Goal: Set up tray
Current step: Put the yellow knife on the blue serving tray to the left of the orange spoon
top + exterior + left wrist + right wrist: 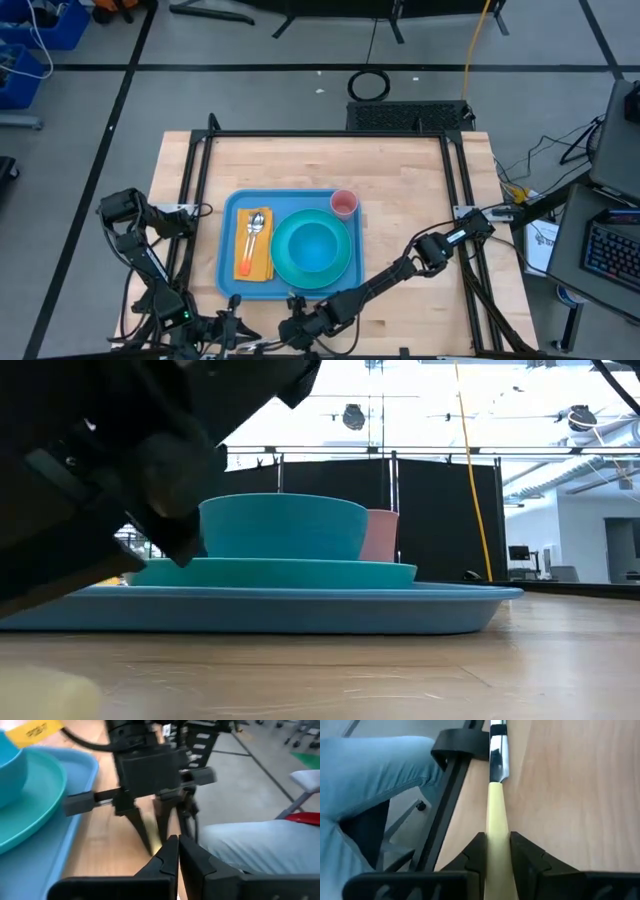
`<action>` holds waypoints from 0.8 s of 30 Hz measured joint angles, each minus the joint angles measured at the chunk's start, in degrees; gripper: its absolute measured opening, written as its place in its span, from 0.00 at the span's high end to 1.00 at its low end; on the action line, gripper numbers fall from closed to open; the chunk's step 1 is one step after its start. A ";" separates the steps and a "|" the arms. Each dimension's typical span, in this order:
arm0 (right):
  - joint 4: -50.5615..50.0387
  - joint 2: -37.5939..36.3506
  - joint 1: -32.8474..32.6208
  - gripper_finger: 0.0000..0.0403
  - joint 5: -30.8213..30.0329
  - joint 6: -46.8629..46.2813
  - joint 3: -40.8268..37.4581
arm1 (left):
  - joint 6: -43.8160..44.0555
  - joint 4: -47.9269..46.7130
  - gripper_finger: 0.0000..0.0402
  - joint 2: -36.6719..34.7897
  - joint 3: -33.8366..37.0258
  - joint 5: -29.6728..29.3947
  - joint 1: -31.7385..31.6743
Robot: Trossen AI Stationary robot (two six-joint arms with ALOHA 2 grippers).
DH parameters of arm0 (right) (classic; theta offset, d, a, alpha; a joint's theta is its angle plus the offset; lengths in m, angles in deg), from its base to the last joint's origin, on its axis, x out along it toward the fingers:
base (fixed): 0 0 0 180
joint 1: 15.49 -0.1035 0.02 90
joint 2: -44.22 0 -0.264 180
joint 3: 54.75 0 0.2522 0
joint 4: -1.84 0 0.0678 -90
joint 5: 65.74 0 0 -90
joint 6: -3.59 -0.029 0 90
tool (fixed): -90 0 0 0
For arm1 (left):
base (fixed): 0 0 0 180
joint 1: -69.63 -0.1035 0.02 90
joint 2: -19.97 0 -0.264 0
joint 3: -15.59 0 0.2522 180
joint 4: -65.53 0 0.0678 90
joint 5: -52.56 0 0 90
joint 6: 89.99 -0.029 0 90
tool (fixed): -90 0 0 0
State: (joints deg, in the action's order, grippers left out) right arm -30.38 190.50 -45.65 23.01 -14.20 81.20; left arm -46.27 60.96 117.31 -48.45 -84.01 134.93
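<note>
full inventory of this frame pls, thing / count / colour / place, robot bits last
tray: 1, light blue, near-centre of the wooden table.
plate: 1, teal, on the tray.
bowl: 1, teal, on the plate.
cup: 1, pink, tray's far right corner.
napkin: 1, orange, tray's left side.
spoon: 1, metal with orange handle, on the napkin.
knife: 1, pale yellow handle, on the table's near edge.
right gripper: closed on the knife handle.
left gripper: shut, empty, beside it.
</note>
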 joint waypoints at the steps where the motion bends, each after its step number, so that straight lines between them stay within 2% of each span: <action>1: -0.17 -0.28 -0.12 0.87 -0.11 0.66 -0.02 | -1.22 1.17 0.96 0.01 0.00 -0.01 0.17; 3: -0.68 -1.18 -0.24 0.87 -0.22 1.36 -0.12 | -4.35 4.14 0.96 0.01 0.00 -0.27 0.55; 9: -0.97 -3.34 -0.60 0.87 -1.93 3.41 -0.07 | -18.26 15.02 0.99 0.04 0.02 -6.15 3.65; 17: -3.50 -5.64 -0.21 0.87 -6.60 6.06 -0.02 | -27.67 22.49 0.95 0.04 0.02 -12.91 7.24; 24: -3.99 -9.44 0.07 0.87 -9.33 11.08 0.03 | -40.19 36.01 0.95 0.03 0.02 -12.37 8.26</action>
State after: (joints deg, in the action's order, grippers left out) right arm -34.37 181.06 -45.59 13.68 -3.12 81.23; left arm -86.46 96.97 117.34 -48.43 -96.38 143.19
